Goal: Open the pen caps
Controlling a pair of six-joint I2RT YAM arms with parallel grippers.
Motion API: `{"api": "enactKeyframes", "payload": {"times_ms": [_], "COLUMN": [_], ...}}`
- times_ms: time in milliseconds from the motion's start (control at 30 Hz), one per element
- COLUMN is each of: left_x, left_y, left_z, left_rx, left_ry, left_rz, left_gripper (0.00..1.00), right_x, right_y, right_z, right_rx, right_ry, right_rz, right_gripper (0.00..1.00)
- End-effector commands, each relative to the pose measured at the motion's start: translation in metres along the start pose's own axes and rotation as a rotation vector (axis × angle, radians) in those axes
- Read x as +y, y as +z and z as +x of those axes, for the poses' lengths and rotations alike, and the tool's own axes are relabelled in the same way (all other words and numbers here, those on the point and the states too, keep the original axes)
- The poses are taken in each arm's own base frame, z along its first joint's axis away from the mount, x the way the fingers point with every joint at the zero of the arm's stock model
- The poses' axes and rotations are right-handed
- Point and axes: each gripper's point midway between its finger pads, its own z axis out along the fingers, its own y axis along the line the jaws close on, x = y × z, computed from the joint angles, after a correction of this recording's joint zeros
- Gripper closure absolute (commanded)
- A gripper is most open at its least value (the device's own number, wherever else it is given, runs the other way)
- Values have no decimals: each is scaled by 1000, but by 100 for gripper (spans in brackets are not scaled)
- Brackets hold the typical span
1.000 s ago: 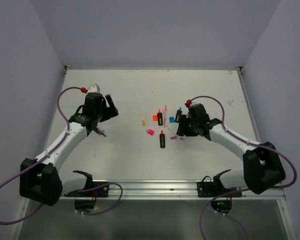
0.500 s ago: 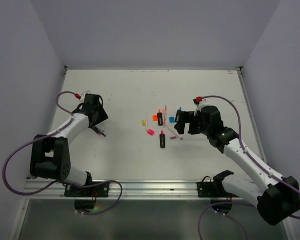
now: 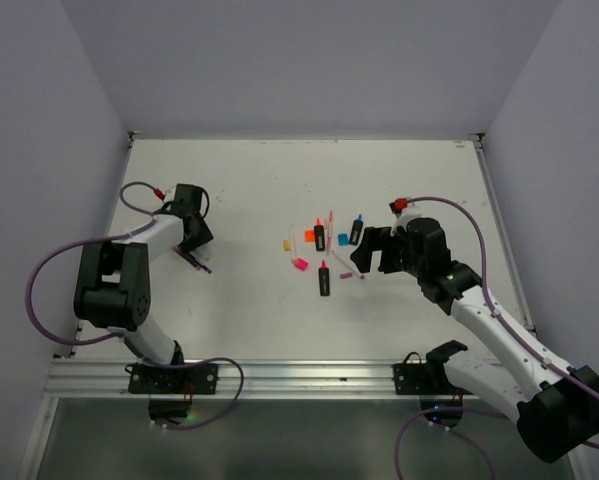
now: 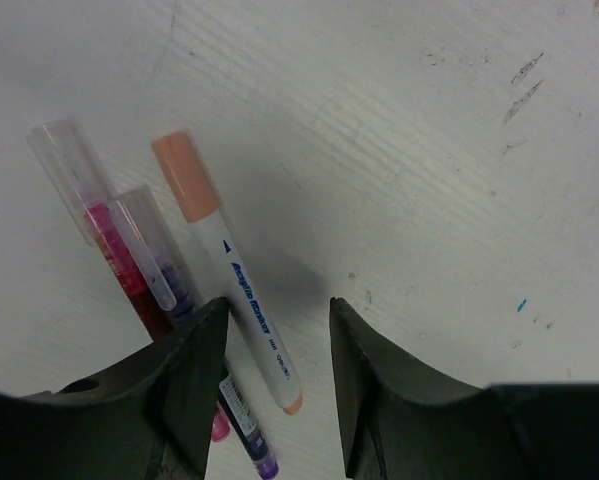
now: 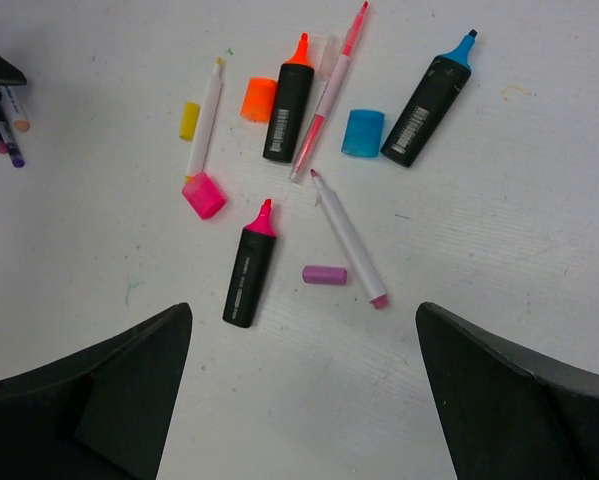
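Your left gripper (image 4: pixel 277 312) sat low over the three pens at the left of the table (image 3: pixel 259 180), jaws apart and holding nothing, straddling the tail of the white pen (image 4: pixel 247 305). Its peach cap (image 4: pixel 184 178) was on, at the end away from the jaws. The pink pen's cap (image 4: pixel 64 165) and the purple pen's cap (image 4: pixel 139 225), both clear, were on too. Your right gripper (image 5: pixel 304 310) hung wide open and empty over the centre pile, well apart from those three. There the orange cap (image 5: pixel 259 99), blue cap (image 5: pixel 362 132), pink cap (image 5: pixel 204 195), yellow cap (image 5: pixel 189 120) and mauve cap (image 5: pixel 324 274) already lay loose. Risks as I read them: the three pens lay nearly touching, so closing there could pinch the purple pen (image 4: pixel 237 408) along with the white one. A tail-end grip leaves the cap a long lever, so it may twist or slip. Clear caps are easy to misjudge. One arm alone can't pull a cap, so you'd need the right one brought over.
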Motion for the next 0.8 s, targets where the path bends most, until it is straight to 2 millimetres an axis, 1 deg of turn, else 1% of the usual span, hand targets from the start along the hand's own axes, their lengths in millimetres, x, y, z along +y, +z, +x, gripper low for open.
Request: {"api": "enactKeyframes", "payload": {"times_ms": [0,67,200,300,333,400,500,533,600,633,700,733,767], "left_x": [0,-1,-10,-18,-22,-22,-25,-27,-30,-36,-47,-57,-65], "left_y": [4,8,14,16,15,16,15,14,10,7,-3,-10,-21], "left_z": [-13,-9,-1,7,11,19,33,38,43,47,43,46,41], "left_rx": [-28,-9,37,73,80,104,138,143,147,154,129,126,104], "left_ry": [-27,-19,-1,21,35,67,112,128,139,148,145,153,145], "left_rz": [-26,-25,10,43,55,51,48,54,64,85,131,170,214], "left_gripper": [52,52,52,57,61,64,74,83,92,100,100,100,100], "right_x": [0,0,0,1,2,2,5,7,10,14,20,22,30], "right_y": [-3,-3,-3,-2,-2,-1,-1,-1,-1,-1,-1,0,1], "right_z": [-9,-9,-11,-12,-12,-12,-14,-14,-17,-19,-24,-24,-23], "right_rx": [-41,-39,-38,-37,-36,-35,-39,-36,-46,-49,-53,-49,-41], "right_ry": [-19,-20,-18,-17,-17,-15,-14,-16,-24,-37,-38,-26,-18], "right_rz": [-1,2,1,-1,-4,-7,-20,-32,-45,-63,-91,-102,-144], "right_gripper": [2,2,1,1,2,2,1,2,2,2,2,2,2]}}
